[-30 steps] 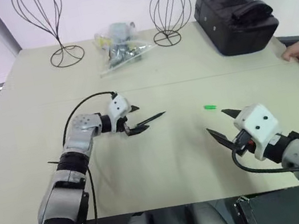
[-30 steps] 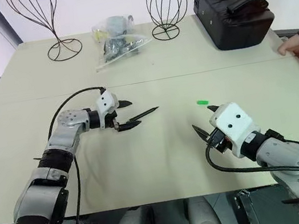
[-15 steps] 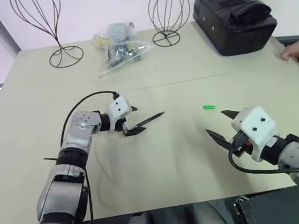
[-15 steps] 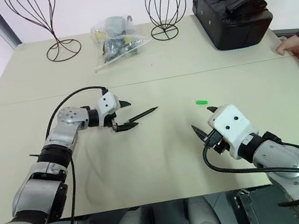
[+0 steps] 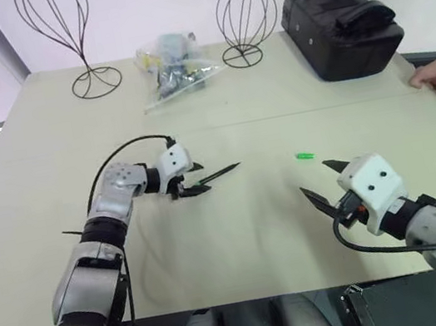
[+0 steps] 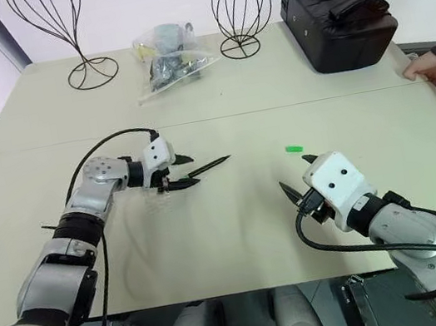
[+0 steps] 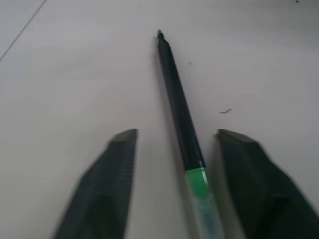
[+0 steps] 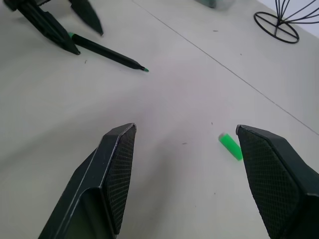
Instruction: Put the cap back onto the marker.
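**Marker between the left fingers, cap lying apart**

The marker (image 7: 180,113) lies flat on the table (image 5: 242,251), its rear end between the left gripper's (image 5: 191,185) fingers, which straddle it with gaps still showing. The cap (image 5: 306,155) lies well right of the marker, just ahead of the right gripper (image 5: 321,183), whose fingers are spread and empty.

Two arms of silver-grey segmented shells with black joints. White boxy wrist housings: left gripper (image 5: 189,186) with a black cable looping over the forearm, right gripper (image 5: 321,184) with two dark round dots on its housing and a black cable curling beneath. Black, pointed fingers (image 8: 115,172), cross-hatched on the inner faces.
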{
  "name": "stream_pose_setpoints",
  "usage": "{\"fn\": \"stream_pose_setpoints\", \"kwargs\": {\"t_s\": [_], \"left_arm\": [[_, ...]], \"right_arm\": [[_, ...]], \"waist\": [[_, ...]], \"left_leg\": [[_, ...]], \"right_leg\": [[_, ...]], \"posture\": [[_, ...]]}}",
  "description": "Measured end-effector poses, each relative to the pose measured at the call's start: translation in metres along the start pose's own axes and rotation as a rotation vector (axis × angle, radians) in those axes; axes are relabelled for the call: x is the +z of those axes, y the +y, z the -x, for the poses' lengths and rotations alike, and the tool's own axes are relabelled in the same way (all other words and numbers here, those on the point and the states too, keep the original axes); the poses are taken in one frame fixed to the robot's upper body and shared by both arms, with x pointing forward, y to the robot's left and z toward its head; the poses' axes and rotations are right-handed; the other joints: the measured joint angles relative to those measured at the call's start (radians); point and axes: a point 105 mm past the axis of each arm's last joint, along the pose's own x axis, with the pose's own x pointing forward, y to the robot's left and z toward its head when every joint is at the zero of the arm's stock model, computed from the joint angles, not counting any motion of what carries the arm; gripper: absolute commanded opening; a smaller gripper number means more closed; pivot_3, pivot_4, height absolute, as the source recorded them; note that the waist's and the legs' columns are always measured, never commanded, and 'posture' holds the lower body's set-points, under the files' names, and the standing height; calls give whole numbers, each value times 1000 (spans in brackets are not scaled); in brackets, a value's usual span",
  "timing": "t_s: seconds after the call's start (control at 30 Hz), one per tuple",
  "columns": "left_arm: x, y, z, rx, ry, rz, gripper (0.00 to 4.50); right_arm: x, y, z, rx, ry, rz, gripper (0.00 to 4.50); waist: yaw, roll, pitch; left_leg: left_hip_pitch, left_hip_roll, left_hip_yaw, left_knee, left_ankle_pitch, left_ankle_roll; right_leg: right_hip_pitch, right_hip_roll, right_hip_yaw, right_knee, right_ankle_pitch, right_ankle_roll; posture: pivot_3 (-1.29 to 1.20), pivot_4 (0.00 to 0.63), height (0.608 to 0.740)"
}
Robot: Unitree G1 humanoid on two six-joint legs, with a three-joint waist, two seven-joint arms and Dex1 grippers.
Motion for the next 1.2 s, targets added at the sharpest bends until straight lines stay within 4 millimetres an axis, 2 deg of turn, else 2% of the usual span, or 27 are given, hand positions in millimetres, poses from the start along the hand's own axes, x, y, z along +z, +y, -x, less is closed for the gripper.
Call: {"fn": "stream_pose_setpoints", "kwargs": {"t_s": [0.07,0.1,0.47,0.67,0.77,0.9,1.2], "left_arm": [[0,0,0,1,2,2,107],[-1,0,0,1,3,5,47],[0,-2,0,2,-5,-1,47],[18,-3,-3,-3,-89,-71,47],[33,-5,-1,-13,-143,-161,47],[43,-8,1,-33,-175,-266,47],[46,-10,11,-29,-165,-324,47]], "right_arm": [[0,0,0,3,0,0,3277],[0,0,0,4,0,1,3277],[0,0,0,17,0,10,3277],[-4,-16,-2,1,8,26,3277],[-4,-26,-7,-3,-11,30,3277],[-9,-38,-18,34,-31,9,3277],[-37,-53,-45,183,-8,-61,3277]], "waist": [[0,0,0],[0,0,0],[0,0,0],[1,0,0],[0,0,0],[-2,0,0],[-1,0,0]], "left_leg": [[0,0,0,0,0,0],[0,0,0,0,0,0],[0,0,0,0,0,0],[0,0,0,0,0,0],[0,0,0,0,0,0],[0,0,1,0,0,0],[0,0,1,0,0,0]], "right_leg": [[0,0,0,0,0,0],[0,0,0,0,0,0],[0,0,0,0,0,0],[0,-1,0,0,0,0],[0,0,0,0,0,0],[0,0,0,0,0,0],[0,0,0,1,0,0]], "posture": [[0,150,740],[0,150,740],[0,150,740],[0,150,740],[0,150,740],[0,150,740],[0,150,740]]}}
